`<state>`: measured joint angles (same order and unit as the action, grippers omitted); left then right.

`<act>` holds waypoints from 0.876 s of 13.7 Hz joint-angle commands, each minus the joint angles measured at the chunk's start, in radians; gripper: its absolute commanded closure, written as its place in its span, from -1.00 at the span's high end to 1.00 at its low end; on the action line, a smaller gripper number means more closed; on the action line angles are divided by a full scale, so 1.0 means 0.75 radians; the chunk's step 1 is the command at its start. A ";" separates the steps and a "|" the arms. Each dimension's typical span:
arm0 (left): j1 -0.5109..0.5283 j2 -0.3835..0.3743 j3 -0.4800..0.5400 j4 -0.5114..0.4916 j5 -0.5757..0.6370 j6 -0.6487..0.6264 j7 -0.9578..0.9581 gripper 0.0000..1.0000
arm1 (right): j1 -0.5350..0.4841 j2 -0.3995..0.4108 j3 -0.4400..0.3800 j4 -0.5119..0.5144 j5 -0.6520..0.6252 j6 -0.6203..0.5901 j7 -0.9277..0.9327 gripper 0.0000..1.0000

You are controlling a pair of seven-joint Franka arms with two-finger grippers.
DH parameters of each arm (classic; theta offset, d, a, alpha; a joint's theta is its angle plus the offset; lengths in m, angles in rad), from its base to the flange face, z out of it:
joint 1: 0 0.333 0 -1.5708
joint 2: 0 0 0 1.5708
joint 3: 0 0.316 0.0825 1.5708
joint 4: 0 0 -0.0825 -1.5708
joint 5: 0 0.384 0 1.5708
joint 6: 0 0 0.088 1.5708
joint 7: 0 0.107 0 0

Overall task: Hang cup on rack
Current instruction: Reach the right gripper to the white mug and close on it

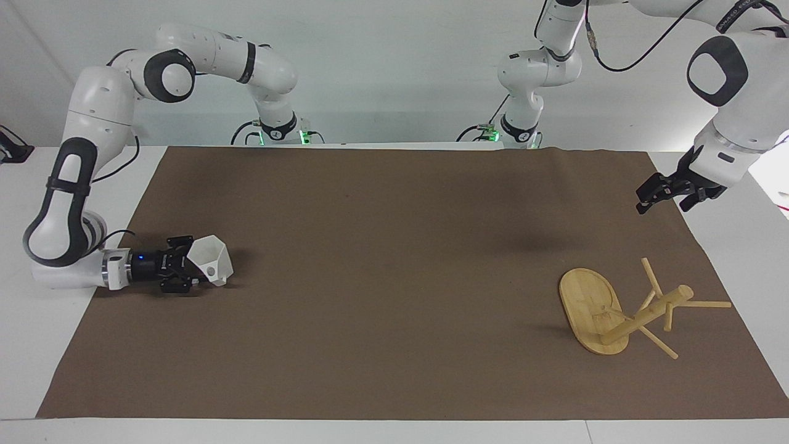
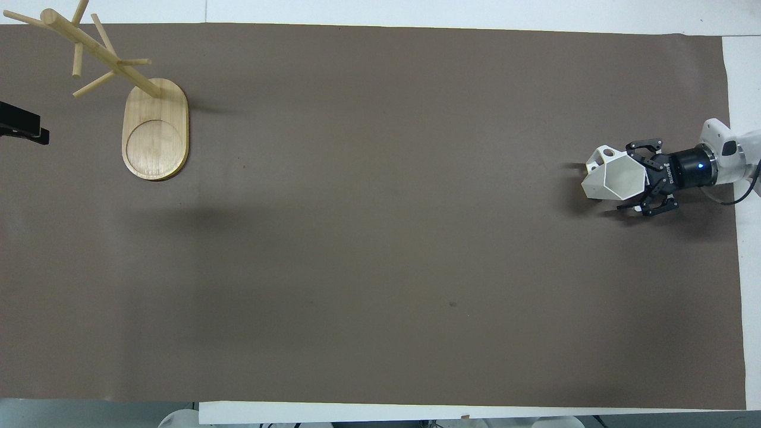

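The white faceted cup (image 1: 209, 259) (image 2: 616, 173) sits on the brown mat (image 1: 394, 277) at the right arm's end of the counter, well apart from the bamboo rack (image 1: 622, 308) (image 2: 128, 101) standing at the left arm's end. The right gripper (image 1: 185, 271) (image 2: 639, 184) lies low beside the cup, jaws spread open around its body. The left gripper (image 1: 669, 191) (image 2: 24, 125) waits raised over the mat's edge near the rack; its jaws are open.

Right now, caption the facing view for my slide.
Right gripper open around the cup; the rack waits unused.
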<state>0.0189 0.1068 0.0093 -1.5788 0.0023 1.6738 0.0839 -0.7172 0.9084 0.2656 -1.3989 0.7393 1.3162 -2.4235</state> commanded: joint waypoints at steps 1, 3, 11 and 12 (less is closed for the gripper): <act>0.003 -0.046 0.000 -0.055 0.026 0.008 0.017 1.00 | -0.007 -0.066 0.004 -0.121 0.033 0.016 -0.043 1.00; 0.003 -0.046 0.000 -0.055 0.026 0.010 0.017 1.00 | -0.009 -0.068 0.020 -0.127 0.037 0.020 -0.049 1.00; 0.003 -0.048 0.000 -0.055 0.026 -0.010 0.017 1.00 | 0.026 -0.074 0.022 -0.166 0.094 0.047 -0.051 1.00; -0.001 -0.062 0.000 -0.061 0.026 -0.114 0.011 1.00 | 0.026 -0.088 0.022 -0.198 0.094 0.049 -0.070 1.00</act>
<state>0.0188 0.1062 0.0093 -1.5791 0.0023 1.6526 0.0839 -0.6930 0.8856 0.2792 -1.4683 0.7909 1.3241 -2.4395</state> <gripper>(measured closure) 0.000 0.000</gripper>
